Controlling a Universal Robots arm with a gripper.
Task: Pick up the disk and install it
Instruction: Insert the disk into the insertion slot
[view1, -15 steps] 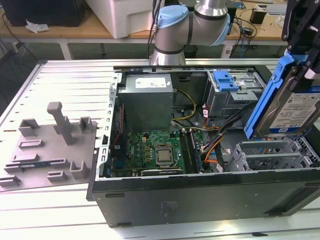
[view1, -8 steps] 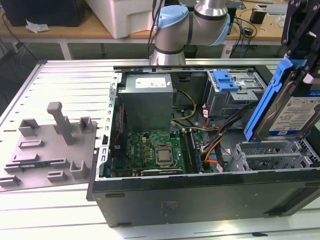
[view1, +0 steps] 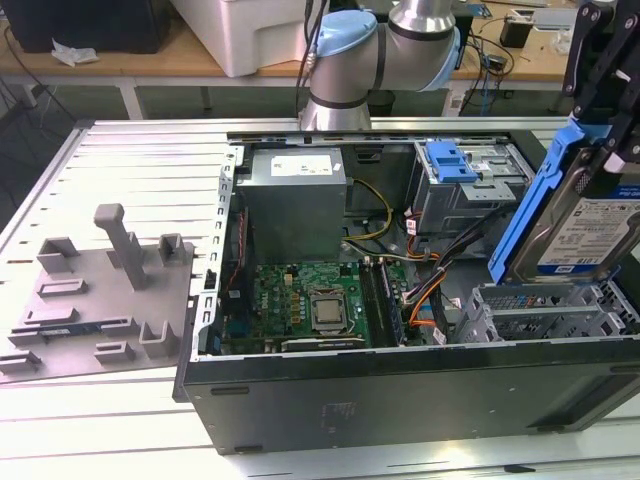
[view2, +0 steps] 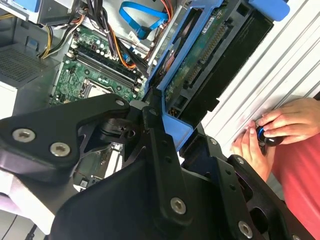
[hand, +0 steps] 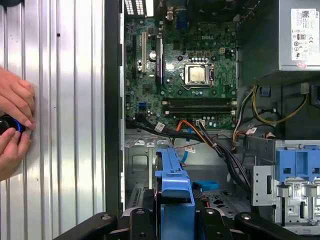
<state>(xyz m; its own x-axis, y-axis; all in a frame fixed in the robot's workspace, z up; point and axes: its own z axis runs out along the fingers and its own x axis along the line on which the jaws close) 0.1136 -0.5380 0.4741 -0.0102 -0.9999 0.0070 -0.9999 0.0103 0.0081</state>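
The disk, a silver drive with a white-and-blue label clipped in a blue carrier frame, hangs tilted on edge above the metal drive cage at the exterior view's right. My gripper is shut on the carrier's upper end. In the second wrist view the disk shows its green circuit-board side, with the black fingers clamped on the blue frame. The first wrist view looks along the carrier's blue edge down into the open computer case.
A blue latch sits on the upper bay. Bundled cables run between the motherboard and the cage. A person's hands hold a small black knob on the table beside the case. A grey fixture plate lies at the exterior view's left.
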